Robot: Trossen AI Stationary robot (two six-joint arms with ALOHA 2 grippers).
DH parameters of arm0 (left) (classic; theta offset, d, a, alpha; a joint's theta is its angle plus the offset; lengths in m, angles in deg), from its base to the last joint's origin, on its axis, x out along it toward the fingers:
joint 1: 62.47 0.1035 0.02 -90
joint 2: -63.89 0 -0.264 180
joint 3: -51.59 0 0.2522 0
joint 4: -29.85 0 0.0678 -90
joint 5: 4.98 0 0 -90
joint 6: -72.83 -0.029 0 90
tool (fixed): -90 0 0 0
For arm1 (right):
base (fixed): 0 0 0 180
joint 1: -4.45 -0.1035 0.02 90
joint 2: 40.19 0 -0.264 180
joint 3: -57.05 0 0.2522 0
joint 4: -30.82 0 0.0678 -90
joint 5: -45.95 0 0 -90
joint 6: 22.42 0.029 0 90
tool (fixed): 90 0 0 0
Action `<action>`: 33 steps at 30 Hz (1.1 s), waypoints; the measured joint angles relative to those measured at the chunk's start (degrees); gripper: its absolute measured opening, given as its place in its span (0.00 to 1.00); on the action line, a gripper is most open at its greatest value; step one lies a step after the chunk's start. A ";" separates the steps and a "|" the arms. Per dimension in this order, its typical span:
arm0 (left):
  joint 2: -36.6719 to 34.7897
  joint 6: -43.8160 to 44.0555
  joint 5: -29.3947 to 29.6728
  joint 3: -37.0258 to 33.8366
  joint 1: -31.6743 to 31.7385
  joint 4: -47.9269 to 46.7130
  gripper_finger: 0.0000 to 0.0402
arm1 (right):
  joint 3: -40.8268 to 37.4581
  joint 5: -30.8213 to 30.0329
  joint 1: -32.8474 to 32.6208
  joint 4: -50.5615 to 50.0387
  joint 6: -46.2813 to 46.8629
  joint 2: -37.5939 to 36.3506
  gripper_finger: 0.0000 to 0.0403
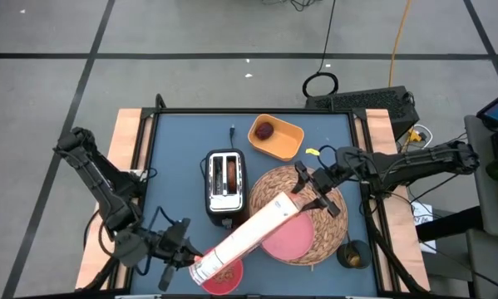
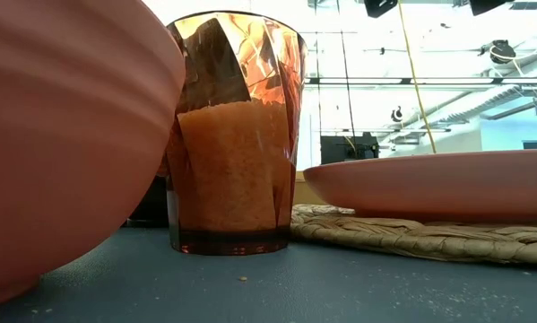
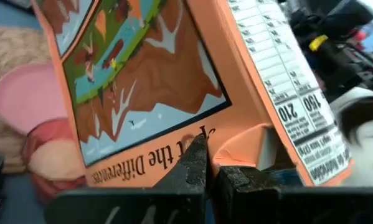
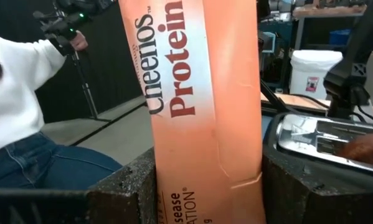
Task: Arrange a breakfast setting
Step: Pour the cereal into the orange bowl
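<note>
A long orange cereal box (image 1: 253, 232) slants between my two grippers, its low end over the pink bowl (image 1: 224, 281) at the near edge; the bowl holds cereal. My left gripper (image 1: 186, 253) is shut on the box's low end. My right gripper (image 1: 311, 193) holds its high end, above the woven placemat (image 1: 315, 228). The pink plate (image 1: 288, 241) lies on the placemat. Brown bread (image 1: 232, 174) sticks in a toaster slot. A dark-red fruit (image 1: 265, 130) lies in an orange dish (image 1: 277, 137). My left gripper pinches an orange edge at the box's low end (image 3: 226, 146) between its two fingertips (image 3: 195, 165), coming level from the table's left. The box is clear of the table and tilted, this end lowest. My right gripper holds the box's high end (image 4: 205, 155) between its two fingers (image 4: 130, 186), which lie across the box, one on each side. It comes from the table's right. The box is lifted clear and slants down away from it.
A silver toaster (image 1: 225, 187) stands mid-table, left of the placemat. An orange glass (image 2: 237, 135) stands near the placemat's left edge. A person in a white top (image 4: 18, 81) is at the table's near side. A keyboard (image 1: 373, 101) lies past the far edge.
</note>
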 joint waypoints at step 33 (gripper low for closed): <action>-0.09 0.92 -1.74 -0.09 1.03 2.76 0.00 | 0.05 0.03 0.00 -0.85 -0.08 -0.03 0.50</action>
